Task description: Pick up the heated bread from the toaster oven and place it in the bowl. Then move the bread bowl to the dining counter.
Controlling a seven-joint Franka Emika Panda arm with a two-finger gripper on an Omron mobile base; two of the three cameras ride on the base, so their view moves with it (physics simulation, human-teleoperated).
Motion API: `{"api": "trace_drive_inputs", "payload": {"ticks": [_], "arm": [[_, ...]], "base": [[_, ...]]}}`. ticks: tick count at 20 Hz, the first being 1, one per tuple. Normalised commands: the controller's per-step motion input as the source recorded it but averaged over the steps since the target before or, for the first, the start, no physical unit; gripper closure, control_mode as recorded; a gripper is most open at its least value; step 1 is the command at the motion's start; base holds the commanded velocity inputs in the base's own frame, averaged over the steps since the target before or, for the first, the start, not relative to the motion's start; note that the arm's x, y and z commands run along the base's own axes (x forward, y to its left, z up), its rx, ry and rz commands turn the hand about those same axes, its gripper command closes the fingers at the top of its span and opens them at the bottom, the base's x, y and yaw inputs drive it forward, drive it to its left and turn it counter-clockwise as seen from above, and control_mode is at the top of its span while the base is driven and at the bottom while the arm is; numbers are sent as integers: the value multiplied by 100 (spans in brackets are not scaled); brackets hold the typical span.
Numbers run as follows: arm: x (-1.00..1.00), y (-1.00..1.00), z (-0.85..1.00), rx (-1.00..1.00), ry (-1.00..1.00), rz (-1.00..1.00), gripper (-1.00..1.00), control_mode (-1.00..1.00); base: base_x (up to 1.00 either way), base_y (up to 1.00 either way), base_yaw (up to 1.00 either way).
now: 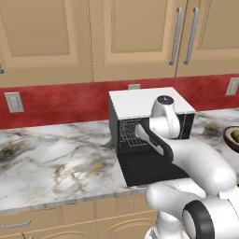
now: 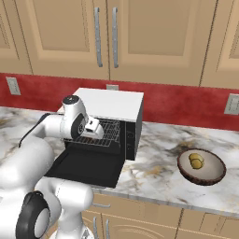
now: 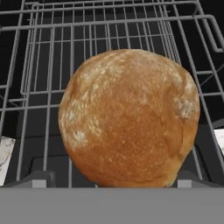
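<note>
The toaster oven [image 1: 149,100] [image 2: 112,103] stands on the marble counter against the red wall, its black door [image 1: 149,169] [image 2: 88,168] dropped flat. The heated bread [image 3: 129,118], a golden-brown roll, lies on the wire rack [image 3: 109,26] inside. My gripper [image 3: 113,180] [image 2: 96,131] reaches into the oven mouth, open, with one fingertip [image 3: 37,179] low on each side of the roll. Whether they touch it I cannot tell. The dark-brown bowl [image 2: 212,173] [image 1: 230,140] sits on the counter to the oven's right with small yellowish pieces in it. The dining counter is out of view.
Marble counter [image 1: 56,158] [image 2: 154,175] stretches bare to the left of the oven and between oven and bowl. Wooden wall cabinets [image 1: 130,37] hang above. Outlets [image 1: 14,101] [image 2: 232,103] sit on the red backsplash. The open door ends just short of the counter's front edge.
</note>
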Motion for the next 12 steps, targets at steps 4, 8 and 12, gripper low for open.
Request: {"api": "trace_drive_inputs", "payload": {"ticks": [4,8,12], "arm": [[-23,-23,-50,0,-3,0,-100,-100],[-24,-26,-36,0,-6,0,-100,-100],[-19,-20,-31,0,0,0,-100,-100]], "base": [[0,0,0],[0,0,0],[0,0,0]]}}
